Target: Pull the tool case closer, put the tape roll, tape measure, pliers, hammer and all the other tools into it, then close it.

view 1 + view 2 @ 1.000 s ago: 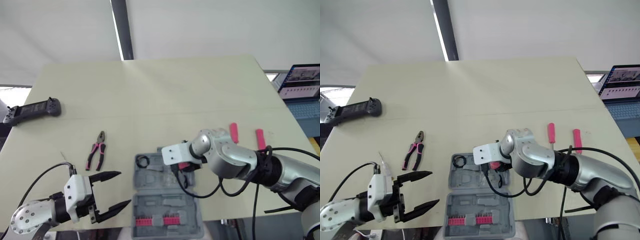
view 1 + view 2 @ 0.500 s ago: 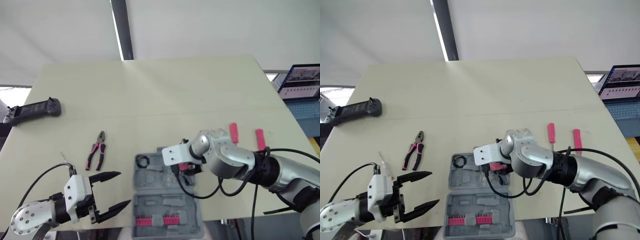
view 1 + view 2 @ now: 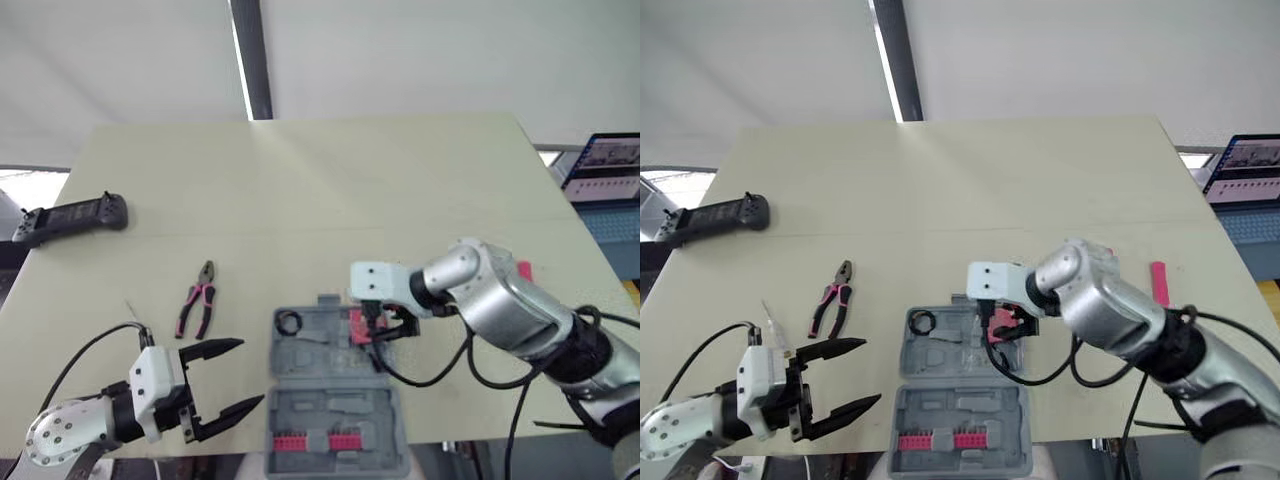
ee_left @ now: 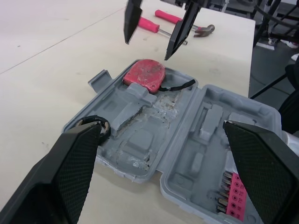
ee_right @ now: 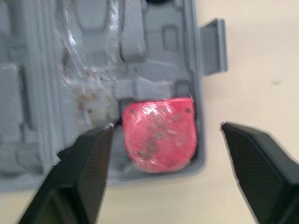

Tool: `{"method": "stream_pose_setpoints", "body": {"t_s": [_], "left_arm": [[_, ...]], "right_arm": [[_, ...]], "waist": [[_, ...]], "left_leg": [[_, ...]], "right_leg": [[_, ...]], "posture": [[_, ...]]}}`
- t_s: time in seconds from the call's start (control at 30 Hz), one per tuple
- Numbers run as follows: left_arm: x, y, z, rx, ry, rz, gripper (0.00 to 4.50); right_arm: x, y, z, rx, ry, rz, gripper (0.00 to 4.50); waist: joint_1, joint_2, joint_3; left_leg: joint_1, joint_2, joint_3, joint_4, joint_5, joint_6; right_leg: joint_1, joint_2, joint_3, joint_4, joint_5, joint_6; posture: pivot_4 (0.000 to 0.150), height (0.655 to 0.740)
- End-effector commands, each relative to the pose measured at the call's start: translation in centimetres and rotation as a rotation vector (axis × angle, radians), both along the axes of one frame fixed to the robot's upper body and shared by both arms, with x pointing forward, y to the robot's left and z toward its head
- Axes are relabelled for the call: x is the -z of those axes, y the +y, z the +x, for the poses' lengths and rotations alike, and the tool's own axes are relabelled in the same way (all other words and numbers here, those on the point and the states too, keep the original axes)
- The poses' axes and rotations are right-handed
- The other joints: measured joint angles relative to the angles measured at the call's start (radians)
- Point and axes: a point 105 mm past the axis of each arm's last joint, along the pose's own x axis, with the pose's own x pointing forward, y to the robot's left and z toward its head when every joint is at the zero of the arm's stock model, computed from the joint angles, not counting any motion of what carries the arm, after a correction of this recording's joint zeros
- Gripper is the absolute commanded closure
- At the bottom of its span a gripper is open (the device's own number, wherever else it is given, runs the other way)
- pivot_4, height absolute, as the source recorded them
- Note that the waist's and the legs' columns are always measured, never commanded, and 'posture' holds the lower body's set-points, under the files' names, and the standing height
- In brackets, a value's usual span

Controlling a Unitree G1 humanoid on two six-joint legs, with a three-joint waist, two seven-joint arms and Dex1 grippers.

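**Tool case open on the surface, both tools spread wide and empty.**

From the left we note a black controller [image 3: 70, 217] on the surface [image 3: 350, 180]. The left tool [image 3: 250, 373] is wide open and holds nothing. The pliers [image 3: 195, 312] lie just beyond it. The tool case [image 3: 330, 415] has the tape roll [image 3: 287, 323] in its far-left corner and the red tape measure [image 5: 159, 135] in its far-right pocket. The right tool [image 4: 147, 46] hangs wide above that measure, and a pink-handled hammer [image 3: 1158, 283] lies rightmost.

The tool case [image 3: 335, 400] is moulded in plain grey, with a row of pink bits [image 3: 300, 441] set in it. The tape measure [image 5: 159, 133] is coloured red, seemingly flecked with pale scuffs. The pliers [image 3: 196, 300] are sleeved in pink and black. The table [image 3: 350, 180] is finished in pale cream.
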Motion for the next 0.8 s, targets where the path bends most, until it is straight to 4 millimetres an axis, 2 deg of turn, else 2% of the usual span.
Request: {"method": "stream_pose_setpoints", "body": {"t_s": [0.03,0.07,0.27,0.6,0.8], "left_arm": [[-0.7,-0.1,0.0,0.011,-0.027,-0.021,0.0],[-0.8,0.0,0.1,0.013,-0.029,-0.023,0.0],[-1.2,-0.1,0.3,0.03,-0.03,-0.03,0.0],[-1.3,0.1,0.0,0.046,-0.015,-0.031,0.0],[-1.4,0.5,0.1,0.022,-0.017,-0.022,0.0]], "right_arm": [[-2.1,0.7,-0.6,-0.095,-0.103,0.272,2.41],[-1.9,0.4,-0.7,-0.085,-0.109,0.315,2.87],[-0.2,-1.2,-0.7,-0.074,-0.117,0.402,2.87],[2.2,-1.8,0.8,-0.057,-0.133,0.452,2.87],[3.3,-2.2,1.0,-0.047,-0.118,0.456,2.87]], "waist": [[-0.001,-0.001,0.0],[-0.002,-0.001,0.0],[-0.006,0.0,0.0],[-0.006,-0.001,0.0],[-0.005,0.0,0.001]], "left_leg": [[0.0,0.0,0.0,0.001,0.0,0.0],[0.0,0.0,0.0,0.001,0.0,0.0],[0.002,0.001,0.002,0.0,0.0,0.0],[0.003,0.001,0.001,0.0,0.0,0.0],[0.003,0.001,0.001,0.001,0.0,0.0]], "right_leg": [[0.0,0.0,0.0,0.001,0.0,0.0],[0.0,0.0,0.0,0.001,0.0,0.0],[0.001,0.001,0.0,0.001,0.0,0.0],[0.001,0.001,0.0,0.001,0.0,0.0],[0.002,0.001,0.0,0.001,0.0,0.0]], "posture": [[0.15,0.74],[0.15,0.74],[0.15,0.74],[0.15,0.74],[0.15,0.74]]}}
